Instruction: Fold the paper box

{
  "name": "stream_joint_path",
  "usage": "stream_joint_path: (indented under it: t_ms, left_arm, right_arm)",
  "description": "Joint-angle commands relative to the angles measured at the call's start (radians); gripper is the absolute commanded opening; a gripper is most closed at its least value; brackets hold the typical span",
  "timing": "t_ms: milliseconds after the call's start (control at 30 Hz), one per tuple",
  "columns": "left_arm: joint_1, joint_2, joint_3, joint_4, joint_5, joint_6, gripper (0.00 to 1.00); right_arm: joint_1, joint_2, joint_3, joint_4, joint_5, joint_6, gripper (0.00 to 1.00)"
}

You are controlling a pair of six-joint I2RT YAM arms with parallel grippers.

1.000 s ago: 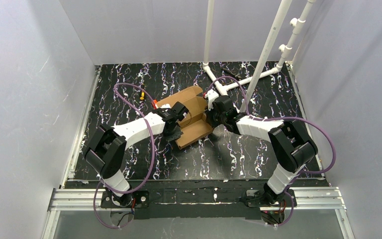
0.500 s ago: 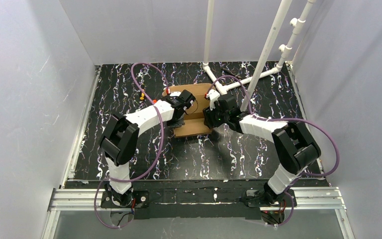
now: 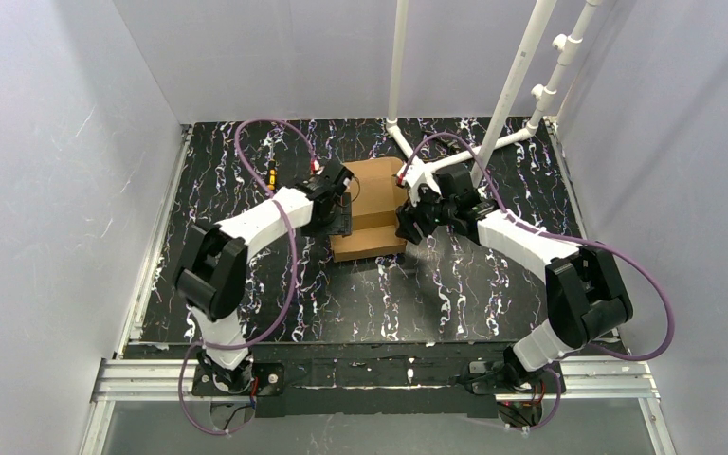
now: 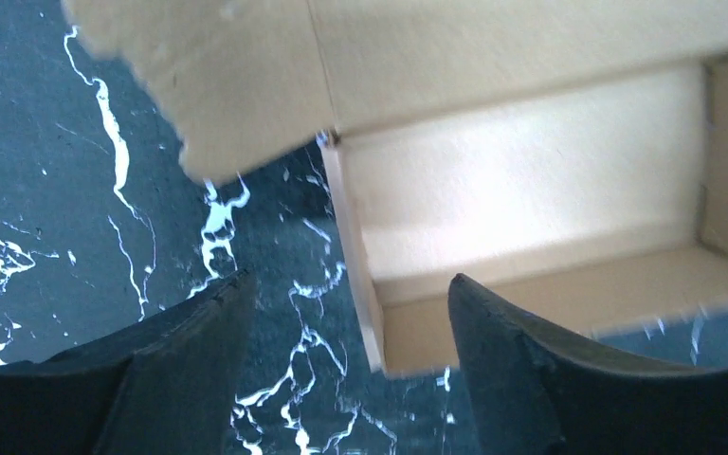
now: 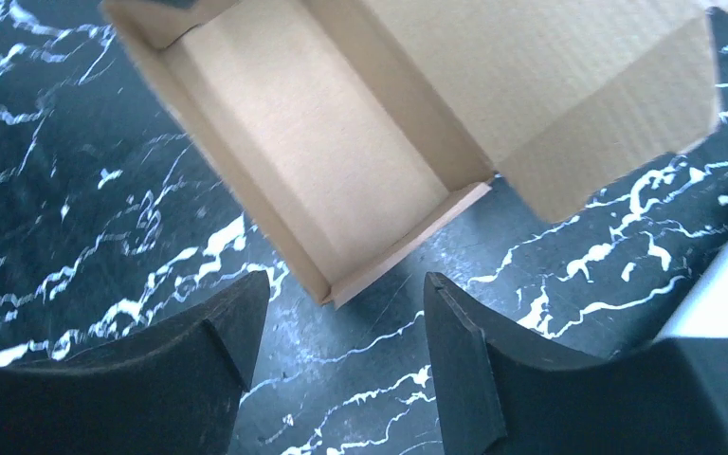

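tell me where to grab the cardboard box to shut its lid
Probably the lid's side flap, pinched from the right by the right gripper, whose jaws are open. The flap sticks out past the open tray as a thin free edge, while the tray walls are already up.

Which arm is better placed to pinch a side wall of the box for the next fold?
Left, narrowly. Both pincers stand open at the paper box. A tray side wall runs well into the left pincer's gap; the right pincer has only a tray corner at its fingertips.
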Motion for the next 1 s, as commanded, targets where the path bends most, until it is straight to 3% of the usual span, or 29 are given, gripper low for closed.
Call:
stream_joint_path:
  t_ms: [0,200,333,400,467,567,800,967]
  left_arm:
    - [0.019,-0.274,-0.14,0.134,0.168,0.115,0.78]
    - [0.241,-0.573,-0.483,0.441,0.499,-0.03,0.83]
    - [0.412,-0.612,-0.626,0.633,0.663,-0.187,0.84]
    - [0.461,-0.579,-0.629,0.646,0.682,-0.225,0.84]
    - [0.496,-0.528,-0.598,0.622,0.672,-0.253,0.84]
    - [0.526,-0.424,-0.522,0.576,0.658,-0.277,0.84]
    - [0.527,-0.124,-0.133,0.094,0.397,-0.213,0.84]
    - [0.495,-0.022,0.022,-0.076,0.213,-0.21,0.79]
  right_arm:
    - [-0.036,-0.047,0.056,-0.176,-0.21,-0.232,0.7]
    - [-0.07,-0.096,0.053,-0.256,-0.324,-0.341,0.79]
    - [-0.087,-0.129,0.036,-0.287,-0.374,-0.391,0.84]
    - [-0.094,-0.141,0.022,-0.312,-0.406,-0.437,0.9]
    - [-0.103,-0.155,0.005,-0.341,-0.443,-0.489,0.97]
    - [-0.115,-0.164,-0.014,-0.333,-0.476,-0.499,0.98]
    - [-0.123,-0.157,-0.006,-0.315,-0.445,-0.46,0.98]
    - [-0.124,-0.153,-0.008,-0.296,-0.416,-0.439,0.98]
